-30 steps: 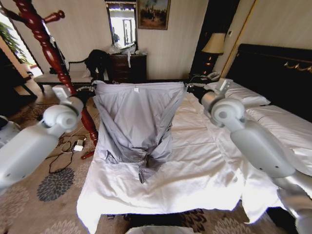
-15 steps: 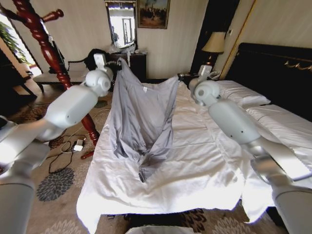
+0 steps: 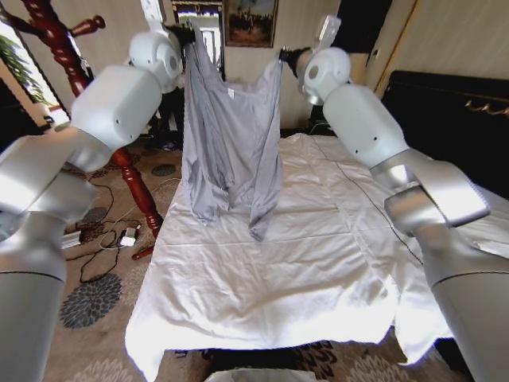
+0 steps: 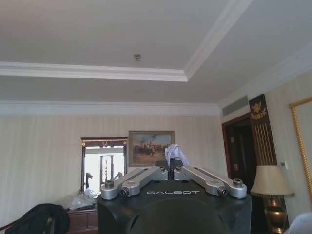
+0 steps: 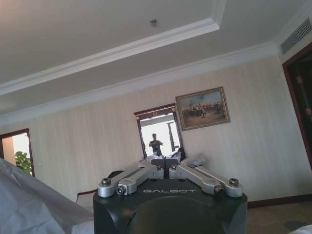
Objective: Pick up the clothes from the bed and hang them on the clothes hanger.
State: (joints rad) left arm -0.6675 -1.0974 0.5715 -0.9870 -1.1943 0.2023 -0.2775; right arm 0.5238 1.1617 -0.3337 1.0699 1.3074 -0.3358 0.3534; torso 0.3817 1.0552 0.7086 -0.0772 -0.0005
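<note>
Holding the shirt (image 3: 231,135) high in the upper middle of the head view, one shoulder pinched by the left gripper (image 3: 185,36) at the upper left, the other by the right gripper (image 3: 285,56) at the upper right. Hanging down between both grippers, grey-blue and wrinkly, with the collar sagging in the middle and the sleeves dangling. Lower ends reaching close to the bed (image 3: 318,263), which takes the middle and lower part of the frame with its white quilted cover; cannot tell whether the sleeve tips touch the cover. Standing at the left edge, a dark red wooden coat stand (image 3: 75,72), and on the carpet below it some cables (image 3: 107,239). On the back wall at the top, a mirror (image 3: 200,32) and a framed painting (image 3: 250,20).

Looking up in the left wrist view, toward the ceiling and the far wall. Closed together at the lower middle, the fingers (image 4: 141,178) of the left gripper (image 4: 170,169), with a small tuft of pale cloth pinched and sticking out above the tips.

Pointing upward too in the right wrist view. Closed at the lower middle, the right gripper (image 5: 165,163), with a bit of pale fabric at its tips. Showing at the lower left corner, a fold of the shirt (image 5: 29,204).
</note>
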